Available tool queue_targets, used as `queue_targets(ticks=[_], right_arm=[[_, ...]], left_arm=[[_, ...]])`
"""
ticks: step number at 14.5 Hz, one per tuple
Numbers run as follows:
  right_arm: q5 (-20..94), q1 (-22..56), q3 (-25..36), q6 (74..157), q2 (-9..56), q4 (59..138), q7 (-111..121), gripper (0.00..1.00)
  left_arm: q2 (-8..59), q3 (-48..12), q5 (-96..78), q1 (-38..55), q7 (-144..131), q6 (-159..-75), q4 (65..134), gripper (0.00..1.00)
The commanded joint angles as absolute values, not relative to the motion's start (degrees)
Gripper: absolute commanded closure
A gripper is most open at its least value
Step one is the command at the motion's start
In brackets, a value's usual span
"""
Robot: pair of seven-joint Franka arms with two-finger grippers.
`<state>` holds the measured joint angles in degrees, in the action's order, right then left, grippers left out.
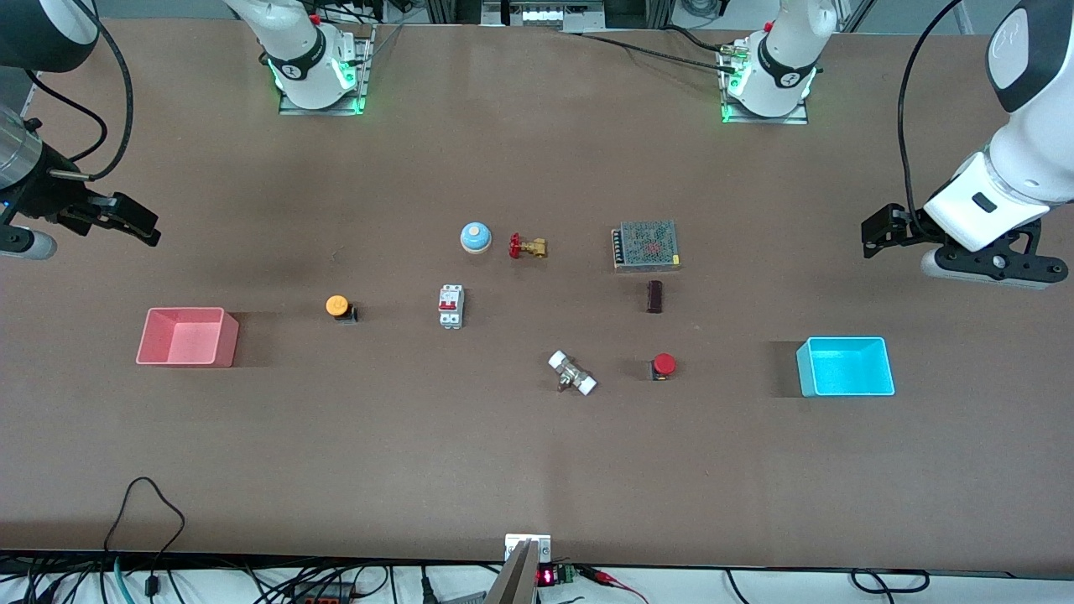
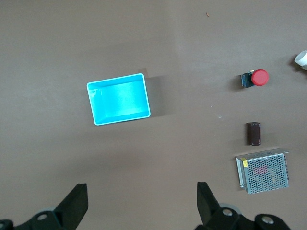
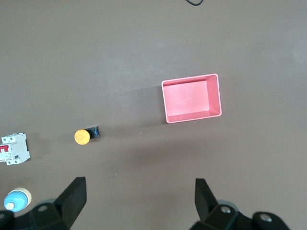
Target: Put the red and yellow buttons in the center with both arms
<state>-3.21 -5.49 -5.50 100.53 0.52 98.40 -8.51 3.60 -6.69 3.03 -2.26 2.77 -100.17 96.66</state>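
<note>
Brown tabletop (image 1: 537, 470) carries 2 buttons well apart: the yellow button (image 1: 337, 306) beside the pink bin (image 1: 188, 337), the red button (image 1: 663, 365) near the cyan bin (image 1: 846, 367). Both claws hang spread wide and empty, the left gripper (image 2: 141, 203) over bare table by the cyan bin, the right gripper (image 3: 139, 201) by the pink bin.

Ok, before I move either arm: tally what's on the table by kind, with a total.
Push-buttons: 2, red button and yellow button
Bins: 2, pink bin and cyan bin
Valves: 2, brass valve and white-capped valve
Breaker: 1
Power supply: 1
Blue bell: 1
Dark block: 1
Total: 10
</note>
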Motion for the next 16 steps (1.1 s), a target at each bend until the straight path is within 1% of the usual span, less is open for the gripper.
queue_targets(ticks=[1,16], right_arm=[[-2.8,-5.3,-5.0,99.1,0.3,98.4,-7.6,0.0],[-2.8,-5.3,-5.0,99.5,1.8,96.8,-7.6,0.0]], left_arm=[[3.3,-7.0,1.8,-2.9,4.4,-98.9,96.0,0.0],[3.3,-7.0,1.8,-2.9,4.4,-98.6,96.0,0.0]])
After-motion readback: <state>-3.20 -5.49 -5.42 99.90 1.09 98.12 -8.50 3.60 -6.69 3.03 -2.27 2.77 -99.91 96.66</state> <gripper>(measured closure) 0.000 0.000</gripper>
